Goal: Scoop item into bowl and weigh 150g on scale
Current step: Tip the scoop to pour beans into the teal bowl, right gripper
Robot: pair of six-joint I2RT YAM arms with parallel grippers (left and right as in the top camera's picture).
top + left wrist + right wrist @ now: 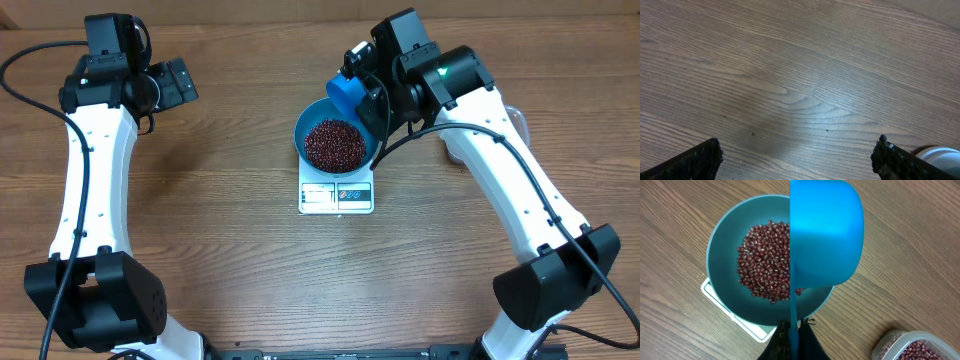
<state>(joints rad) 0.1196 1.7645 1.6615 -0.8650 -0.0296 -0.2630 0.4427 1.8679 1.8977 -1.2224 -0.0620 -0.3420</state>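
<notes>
Centre frame, the bowl (303,130) sits on the scale (336,197), already heaped with beans (335,145). The right gripper (794,330) pinches the scoop (827,235), tipped above it. The left gripper (797,160), upper left, gapes empty. The display is unreadable, so I can't tell the weight.

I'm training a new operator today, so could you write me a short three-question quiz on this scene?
1. True or false: the bowl of beans stands on the scale.
2. What is the right pincer shut on? A) the scoop B) a clear tub C) nothing
3. Fill in: the left pincer is ___ and holds nothing.
Key: 1 true; 2 A; 3 open.
</notes>
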